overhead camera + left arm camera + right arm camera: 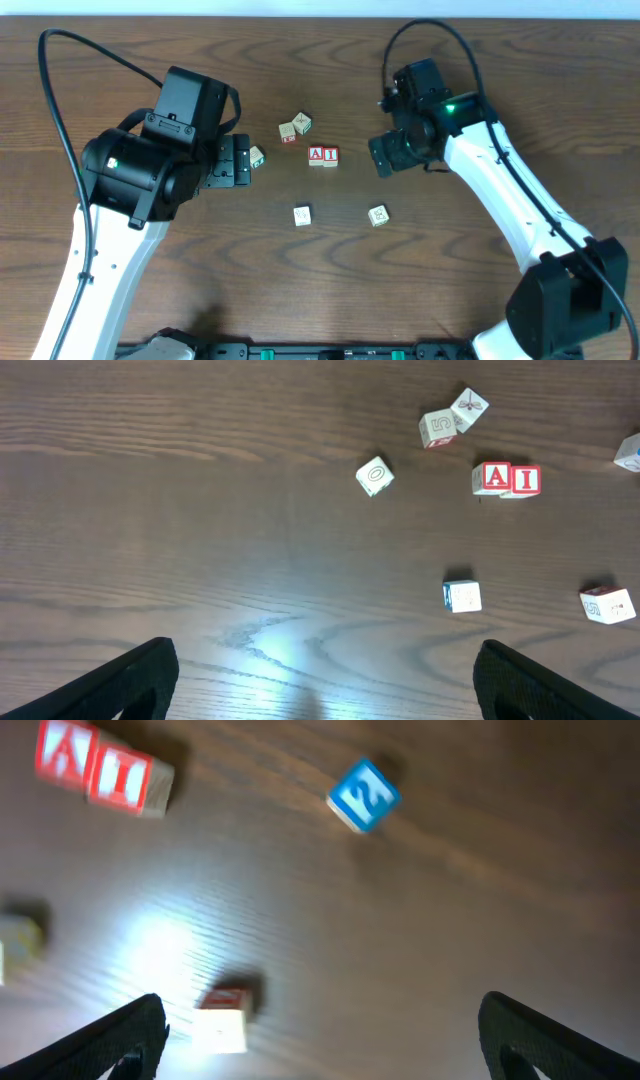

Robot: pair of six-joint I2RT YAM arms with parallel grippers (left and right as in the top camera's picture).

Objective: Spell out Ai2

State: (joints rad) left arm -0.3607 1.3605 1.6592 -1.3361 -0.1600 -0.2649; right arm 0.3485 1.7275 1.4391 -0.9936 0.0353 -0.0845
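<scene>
The red "A" block (pixel 316 154) and the red "I" block (pixel 330 155) sit side by side at the table's middle. They also show in the left wrist view, "A" (pixel 495 477) and "I" (pixel 526 480), and blurred in the right wrist view, "A" (pixel 65 750) and "I" (pixel 130 775). A blue "2" block (pixel 362 796) lies apart from them on the wood; the right arm hides it in the overhead view. My right gripper (pixel 385 153) (pixel 320 1045) is open and empty just right of the "I". My left gripper (pixel 238 165) (pixel 320 680) is open and empty to the left of the letters.
Loose blocks lie around: an "O" block (pixel 256 156) by the left gripper, two blocks (pixel 295 127) behind the letters, and two pale blocks (pixel 301 215) (pixel 378 215) in front. A red-sided block (pixel 222 1020) lies near my right gripper's left finger.
</scene>
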